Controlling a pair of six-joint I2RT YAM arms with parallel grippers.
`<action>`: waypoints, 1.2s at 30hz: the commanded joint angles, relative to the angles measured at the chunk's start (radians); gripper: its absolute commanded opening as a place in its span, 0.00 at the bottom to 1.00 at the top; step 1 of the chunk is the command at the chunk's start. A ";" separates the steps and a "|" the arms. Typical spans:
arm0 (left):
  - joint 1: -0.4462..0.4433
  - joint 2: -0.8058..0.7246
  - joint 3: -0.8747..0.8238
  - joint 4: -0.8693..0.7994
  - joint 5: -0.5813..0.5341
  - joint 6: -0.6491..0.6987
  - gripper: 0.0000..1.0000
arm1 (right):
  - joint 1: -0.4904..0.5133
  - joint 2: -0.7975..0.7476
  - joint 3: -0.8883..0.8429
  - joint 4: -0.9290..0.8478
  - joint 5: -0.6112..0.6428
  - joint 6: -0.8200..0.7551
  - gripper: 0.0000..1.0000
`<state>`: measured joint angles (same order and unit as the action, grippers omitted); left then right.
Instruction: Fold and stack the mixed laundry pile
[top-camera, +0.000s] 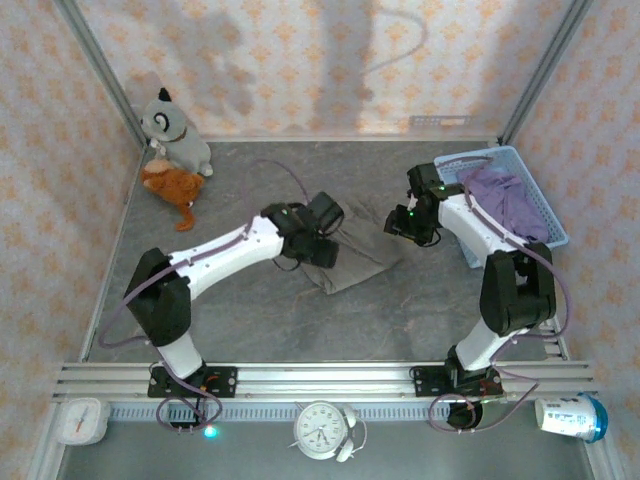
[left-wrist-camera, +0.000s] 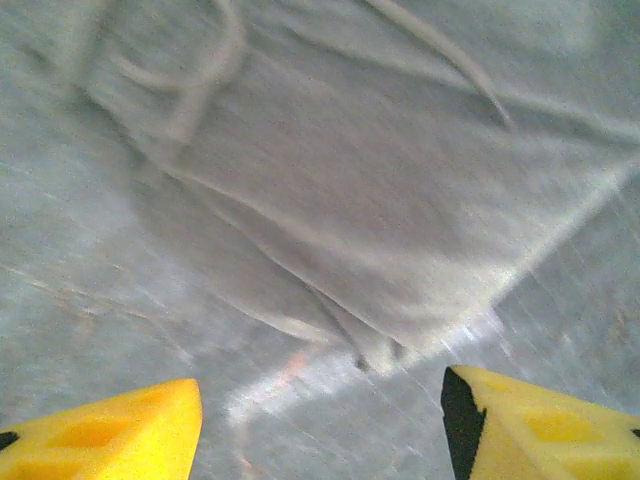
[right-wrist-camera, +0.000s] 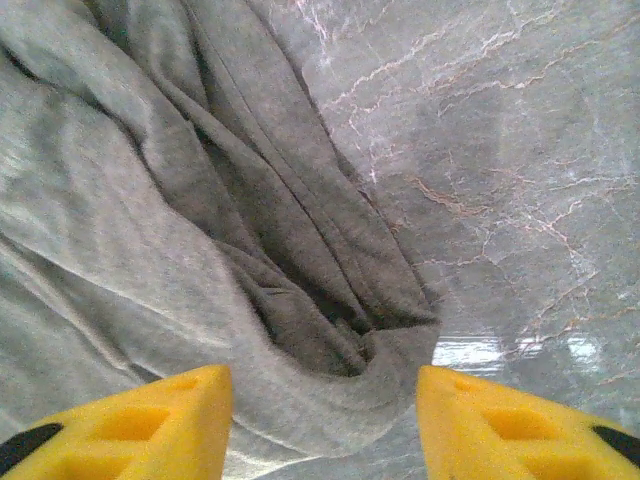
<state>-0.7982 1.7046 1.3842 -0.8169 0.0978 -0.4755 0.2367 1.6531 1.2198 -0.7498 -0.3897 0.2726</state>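
The small taupe garment (top-camera: 352, 264) lies crumpled on the grey marbled surface (top-camera: 400, 320), a soft knit with ridged folds. The larger lavender garment (top-camera: 505, 198) is heaped in the slatted blue plastic basket (top-camera: 480, 154). The right wrist view shows a rolled hem beneath the right gripper (right-wrist-camera: 325, 420), whose yellow wedge fingers are spread and hold nothing. The left gripper (left-wrist-camera: 320, 420) likewise gapes empty above a flat cloth corner.
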 joint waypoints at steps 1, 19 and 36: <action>-0.045 0.053 -0.036 0.065 0.017 -0.053 0.65 | 0.004 0.040 -0.026 -0.021 0.010 -0.069 0.46; -0.009 0.212 -0.169 -0.049 -0.276 -0.143 0.38 | 0.017 0.089 -0.145 0.069 -0.012 0.064 0.29; 0.042 0.056 -0.019 0.051 -0.053 -0.047 0.39 | 0.119 -0.077 -0.042 0.088 -0.180 0.159 0.23</action>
<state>-0.7692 1.7176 1.3609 -0.8150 -0.0277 -0.5217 0.3141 1.5749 1.1782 -0.6983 -0.5026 0.3771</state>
